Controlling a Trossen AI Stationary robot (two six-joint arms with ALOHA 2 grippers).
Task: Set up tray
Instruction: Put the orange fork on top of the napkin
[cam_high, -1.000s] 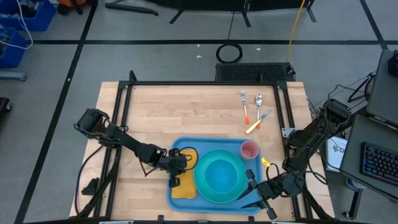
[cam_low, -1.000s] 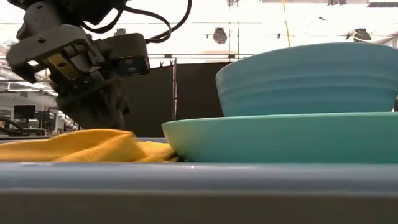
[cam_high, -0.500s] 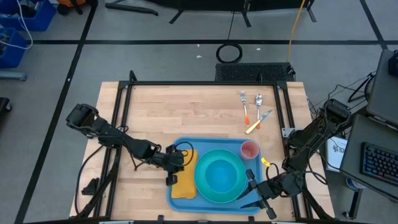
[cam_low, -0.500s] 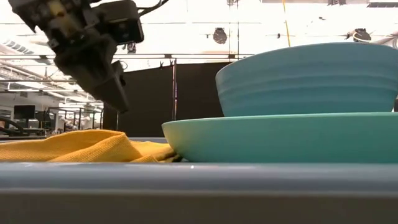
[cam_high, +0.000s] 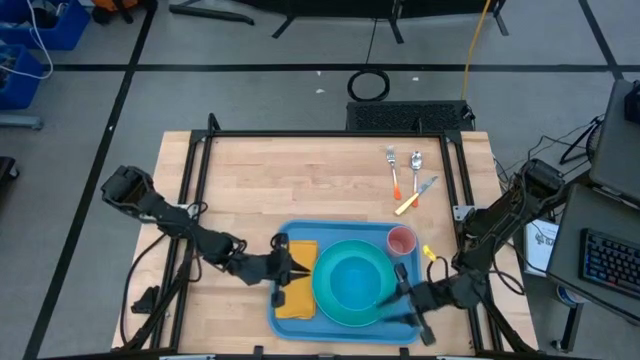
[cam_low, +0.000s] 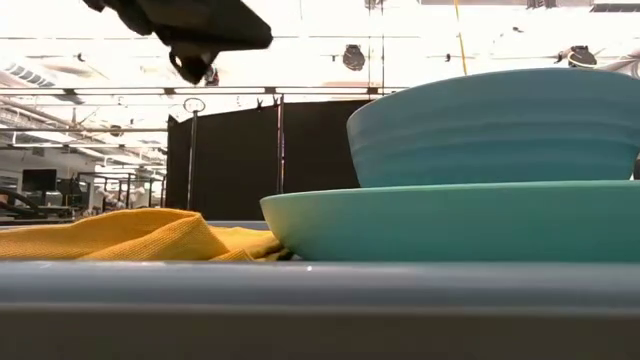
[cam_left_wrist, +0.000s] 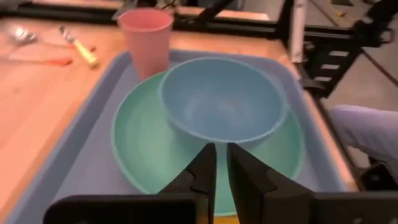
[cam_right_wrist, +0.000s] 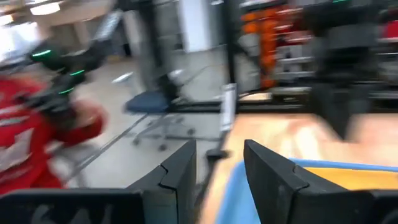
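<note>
The blue tray lies at the table's near edge. On it rest a teal plate with a blue bowl inside, a pink cup at its far right corner, and a yellow napkin along its left side. My left gripper hovers above the napkin, fingers shut and pointing at the plate and bowl. My right gripper is open over the tray's near right part, beside the plate's rim, and looks across the tray toward the napkin.
A fork, a spoon and a yellow-handled knife lie on the bare wood beyond the tray's far right corner. The small yellow item just right of the tray is a tag on my right arm. Black frame rails run along the table's left and right sides.
My left gripper has risen from the napkin, where its fingers were down on the cloth, until only its underside shows at the top of the low view; the napkin stays on the tray. My right gripper has swung from the tray's near right corner toward the plate.
</note>
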